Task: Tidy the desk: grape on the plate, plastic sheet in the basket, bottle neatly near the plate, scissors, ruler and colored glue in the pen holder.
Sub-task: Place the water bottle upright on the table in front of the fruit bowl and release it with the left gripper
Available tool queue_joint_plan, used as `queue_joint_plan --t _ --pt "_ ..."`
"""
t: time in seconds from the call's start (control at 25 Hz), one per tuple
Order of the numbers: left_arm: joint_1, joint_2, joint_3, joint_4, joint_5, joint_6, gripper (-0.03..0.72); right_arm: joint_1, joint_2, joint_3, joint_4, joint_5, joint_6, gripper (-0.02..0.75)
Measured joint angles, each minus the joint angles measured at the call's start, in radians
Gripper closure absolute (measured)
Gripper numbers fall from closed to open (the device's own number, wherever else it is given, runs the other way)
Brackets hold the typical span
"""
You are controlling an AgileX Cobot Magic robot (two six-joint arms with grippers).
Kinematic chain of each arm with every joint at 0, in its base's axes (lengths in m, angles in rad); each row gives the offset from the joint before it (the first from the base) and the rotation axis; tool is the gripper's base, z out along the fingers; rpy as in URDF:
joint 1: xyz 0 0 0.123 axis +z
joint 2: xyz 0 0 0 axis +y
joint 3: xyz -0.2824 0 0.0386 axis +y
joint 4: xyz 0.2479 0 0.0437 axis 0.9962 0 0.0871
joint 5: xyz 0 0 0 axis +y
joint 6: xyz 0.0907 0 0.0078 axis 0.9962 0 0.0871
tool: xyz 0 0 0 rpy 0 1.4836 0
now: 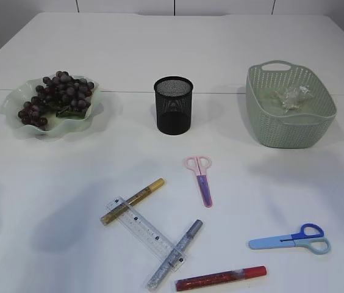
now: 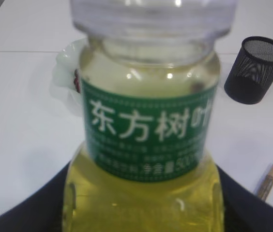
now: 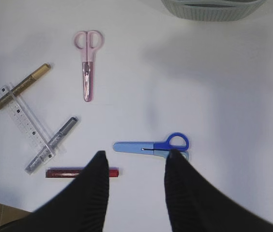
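Left wrist view only: left tool holds the bottle of yellow liquid with a green label, plate behind it; exterior view shows the plate but not the hold. Right wrist view: right tool hangs partly open and empty above the blue scissors, beside the red glue pen. Exterior view shows grapes on plate, plastic sheet in basket, and pen holder on the table.

Bottle between the left jaws: clear glossy plastic, green printed label. Pen holder: black metal mesh, matt. Basket: pale green woven-look plastic. Plate: glossy, translucent green. Ruler: clear plastic. Right fingers: black, ribbed, matt.
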Motion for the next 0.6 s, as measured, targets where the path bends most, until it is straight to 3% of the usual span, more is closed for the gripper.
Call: queue_joint_plan --t 0.32,0.6 --pt "0.233 0.020 0.097 -0.048 -0.436 0.026 0.244 0.000 0.000 0.000 -0.019 0.000 0.000 0.424" --pt "0.283 0.132 0.108 -0.141 -0.658 0.220 0.244 0.000 0.000 0.000 -0.042 0.000 -0.002 0.424"
